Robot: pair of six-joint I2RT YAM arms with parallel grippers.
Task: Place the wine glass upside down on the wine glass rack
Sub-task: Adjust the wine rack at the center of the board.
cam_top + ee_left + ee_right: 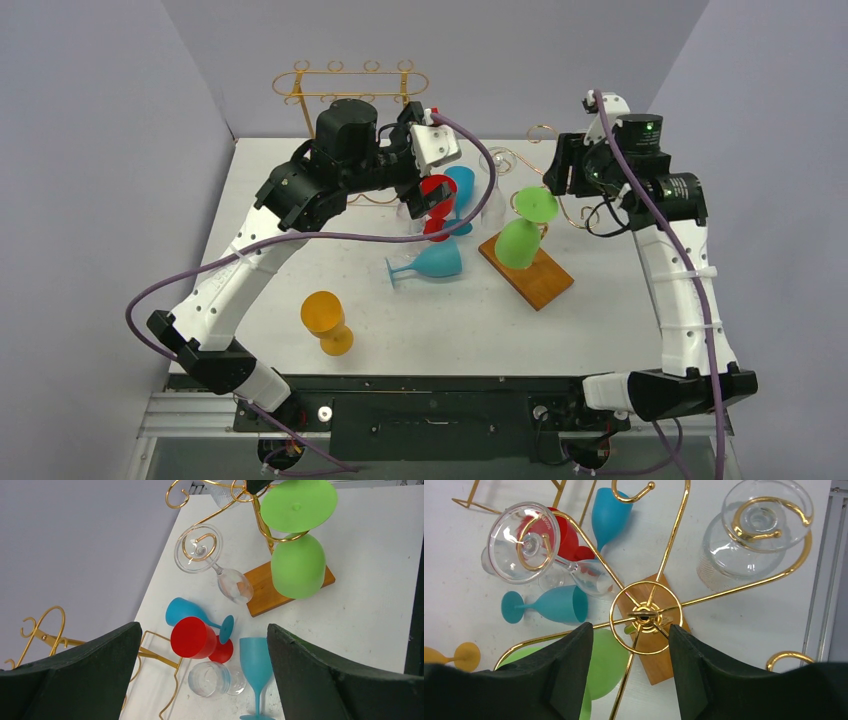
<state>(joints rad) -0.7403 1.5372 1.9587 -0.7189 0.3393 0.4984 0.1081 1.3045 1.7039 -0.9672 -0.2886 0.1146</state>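
The gold wine glass rack [560, 195] stands on a wooden base [540, 280] at centre right. A green glass [518, 240] hangs upside down on it, as do two clear glasses [524, 542] [766, 517]. My left gripper [425, 175] is open and empty, high above a red glass [192, 637], a clear glass [212, 678] and two blue glasses [256, 662] [182, 611] on the table. My right gripper [556, 170] is open and empty, right above the rack's hub [645, 616].
An orange glass [327, 322] stands at the front left. A blue glass [435, 262] lies on its side beside the wooden base. A second gold wire rack [350, 85] stands at the back. Grey walls close off the table's sides.
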